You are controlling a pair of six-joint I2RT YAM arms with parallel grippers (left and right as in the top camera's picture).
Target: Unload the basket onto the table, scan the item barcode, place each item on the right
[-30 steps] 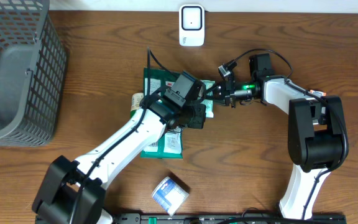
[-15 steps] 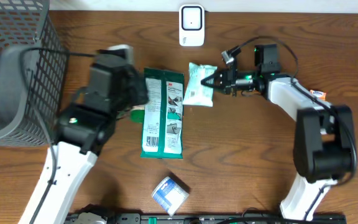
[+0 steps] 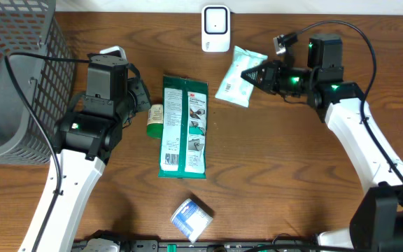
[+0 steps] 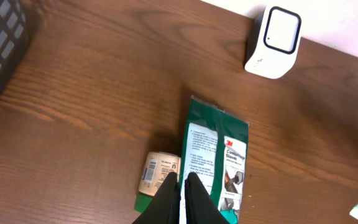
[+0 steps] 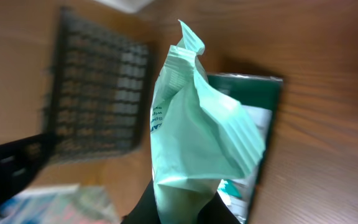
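- Dark wood-grain counter (image 3: 292,182) carries everything. A grey wire basket (image 3: 16,77) sits at its far left, well off to the outer side of the left gripper, and is probably the bin for goods once scanned.
- Left gripper (image 4: 180,185) is fully closed with nothing between its jaws. It hangs above the clutter, I judge so that the other arm has room to work.
- Just under its tips lies a small tan bottle (image 4: 160,176) with a green cap, touching the edge of a flat green 3M package (image 4: 217,163) that stretches out ahead of the gripper. Both lie flat, as if waiting their turn.
- A small blue-and-white can (image 3: 191,217) lies alone near the counter's front edge, well apart from either gripper.
- White scanner (image 3: 215,29) stands at the back edge, just beyond and to the side of the right gripper's tips, its dark-rimmed window showing.
- Mint-green pouch (image 3: 239,85), the item to scan, is lifted off the counter and juts out past the right gripper's tips, tilted, near the scanner but not squarely before it.
- Right gripper (image 3: 252,75) is nearly closed, pinching the pouch by the middle of its long side. Holding it by the edge likely keeps the printed faces uncovered. I cannot tell where the barcode is.
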